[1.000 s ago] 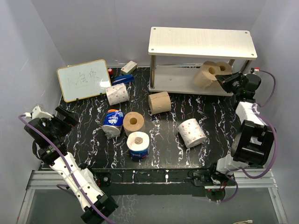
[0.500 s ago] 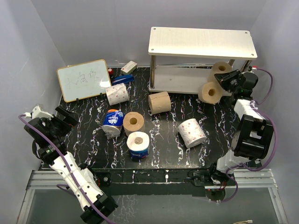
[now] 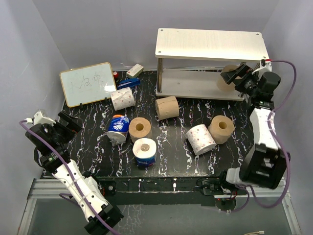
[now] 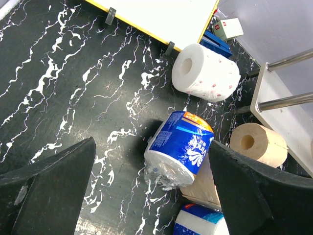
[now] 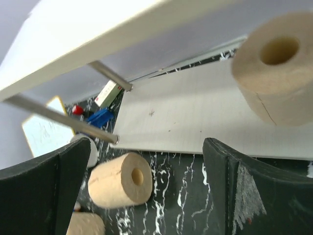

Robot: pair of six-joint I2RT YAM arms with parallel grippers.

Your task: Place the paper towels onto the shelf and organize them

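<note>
Black marbled tabletop (image 3: pixel 176 159) with most of the paper towels (image 3: pixel 167 107) scattered loose on it. Your right gripper (image 3: pixel 235 74) is up at the right end of the shelf (image 3: pixel 210 45), fingers spread wide with nothing between them, just beside one tan roll (image 5: pixel 274 73) sitting on the lower board. Another tan roll (image 3: pixel 221 129) stands on the table just beside a white roll (image 3: pixel 201 139). Your left gripper (image 3: pixel 70 123) hangs near the left edge, wide apart and empty, facing the blue-wrapped roll (image 4: pixel 178 147). The whiteboard (image 3: pixel 88 83) stands back left.
</note>
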